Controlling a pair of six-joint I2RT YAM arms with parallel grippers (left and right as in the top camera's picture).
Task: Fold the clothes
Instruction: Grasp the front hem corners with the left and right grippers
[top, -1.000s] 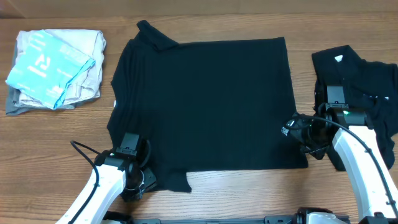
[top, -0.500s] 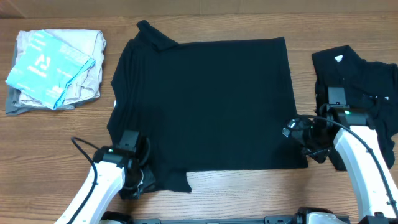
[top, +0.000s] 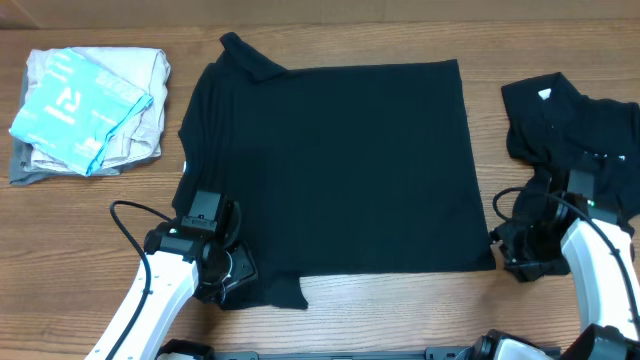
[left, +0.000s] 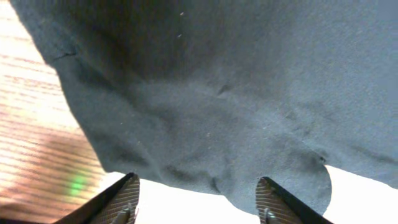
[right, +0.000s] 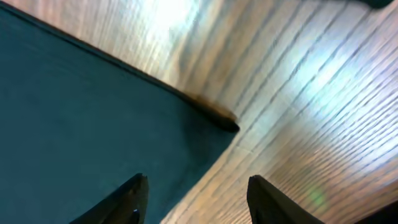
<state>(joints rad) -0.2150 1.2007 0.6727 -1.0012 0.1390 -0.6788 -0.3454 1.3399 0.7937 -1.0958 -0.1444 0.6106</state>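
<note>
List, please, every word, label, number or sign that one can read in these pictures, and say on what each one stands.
No text can be read with certainty.
On the light blue item atop the folded pile: white print, logo-like, too blurred to read.
On the crumpled black garment: a white tag, too small to read.
On the spread black shirt, left edge: a white speck, too small to tell.

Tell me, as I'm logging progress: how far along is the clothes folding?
Done: a pale folded pile sits at the far left, and one black shirt lies spread flat. In hand: the left gripper and right gripper, both open, sit at its near corners, nothing gripped. Left: folding that shirt, then the crumpled black garment at the right.
</note>
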